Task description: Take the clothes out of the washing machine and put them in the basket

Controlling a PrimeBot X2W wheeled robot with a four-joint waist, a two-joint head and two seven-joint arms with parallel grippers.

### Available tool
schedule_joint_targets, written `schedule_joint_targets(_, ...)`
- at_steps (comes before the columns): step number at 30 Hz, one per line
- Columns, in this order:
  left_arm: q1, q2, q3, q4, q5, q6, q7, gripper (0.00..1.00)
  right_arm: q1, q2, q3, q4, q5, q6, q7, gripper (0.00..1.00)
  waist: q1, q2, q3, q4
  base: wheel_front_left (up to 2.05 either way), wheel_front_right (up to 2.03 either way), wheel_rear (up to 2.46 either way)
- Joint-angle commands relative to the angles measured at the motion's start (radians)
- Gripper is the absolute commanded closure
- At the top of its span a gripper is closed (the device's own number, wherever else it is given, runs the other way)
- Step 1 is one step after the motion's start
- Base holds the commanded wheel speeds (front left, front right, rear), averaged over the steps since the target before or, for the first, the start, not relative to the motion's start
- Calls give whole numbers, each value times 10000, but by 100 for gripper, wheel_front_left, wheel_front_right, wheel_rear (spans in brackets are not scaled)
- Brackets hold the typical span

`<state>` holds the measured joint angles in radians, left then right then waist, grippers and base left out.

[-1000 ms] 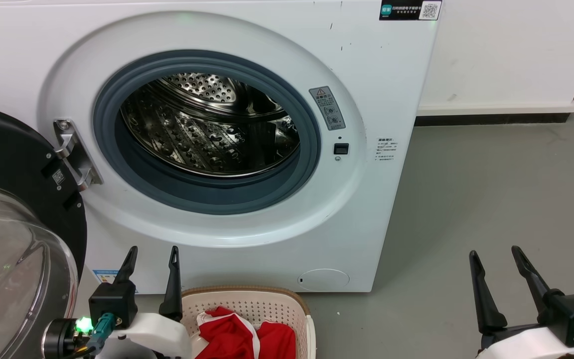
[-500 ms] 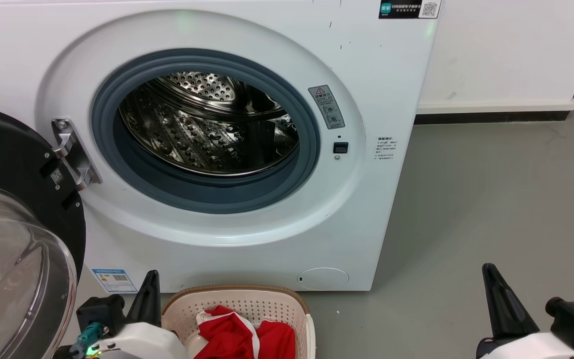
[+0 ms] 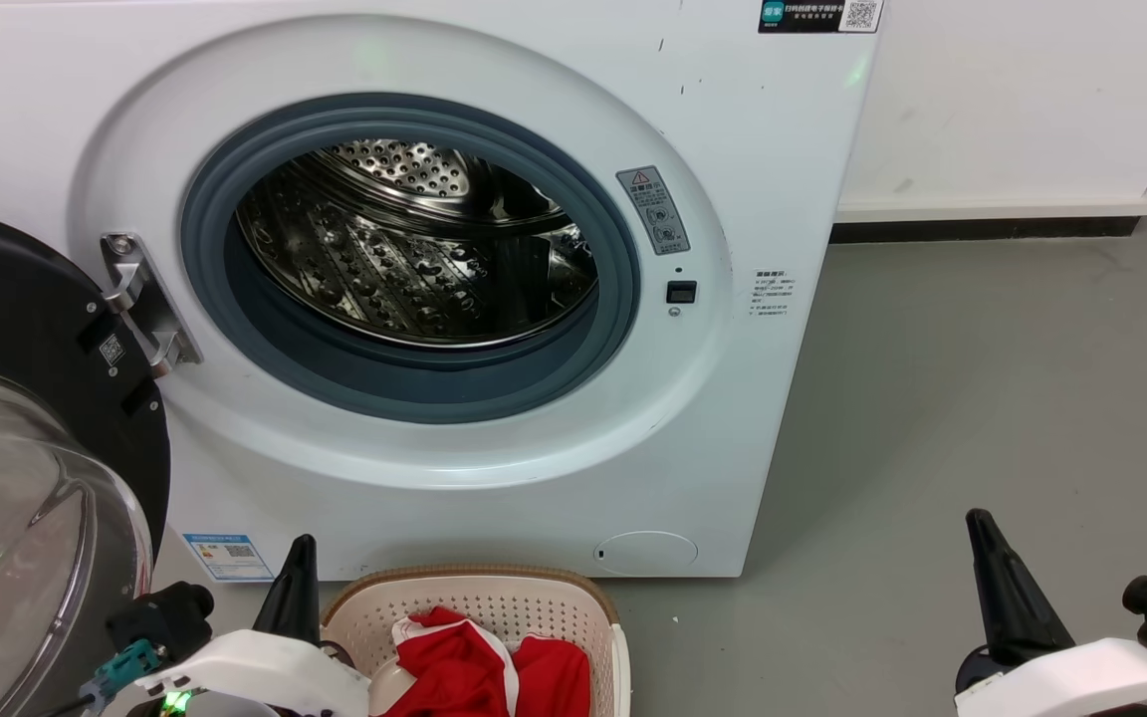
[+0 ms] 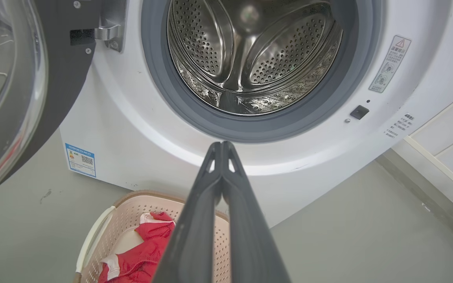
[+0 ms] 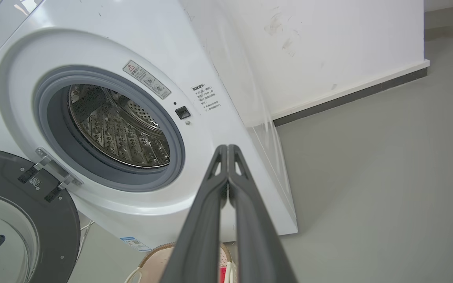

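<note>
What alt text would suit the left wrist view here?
The left gripper, shut, points at the washing machine, whose door hangs open on the left and whose steel drum looks empty. Below, red clothes lie in the cream basket.

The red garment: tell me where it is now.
The red garment lies in the basket on the floor, just before the washing machine, at the head view's bottom edge.

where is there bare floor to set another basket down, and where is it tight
Widest bare patch: the grey floor right of the washing machine, bordered by the wall skirting and the right gripper. Crowded: the machine's foot, where the basket, the open door and the left gripper sit close.
</note>
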<state>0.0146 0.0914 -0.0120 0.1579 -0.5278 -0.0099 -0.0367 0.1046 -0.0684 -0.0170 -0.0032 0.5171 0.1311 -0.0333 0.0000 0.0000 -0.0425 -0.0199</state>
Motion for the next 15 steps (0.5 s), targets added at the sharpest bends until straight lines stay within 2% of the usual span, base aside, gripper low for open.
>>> schedule_joint_targets(1, -330, 14, 85, -95, -336, -85, 36, 100, -309, -82, 0, -50, 373, 0, 45, 100, 0, 0, 5, 2, 0, 0, 0)
schedule_joint_targets(15, -534, -71, 323, 91, -2464, -315, 329, 100, -691, -153, -37, 449, 2647, -1, 202, 100, 0, 0, 67, 30, 0, 0, 0)
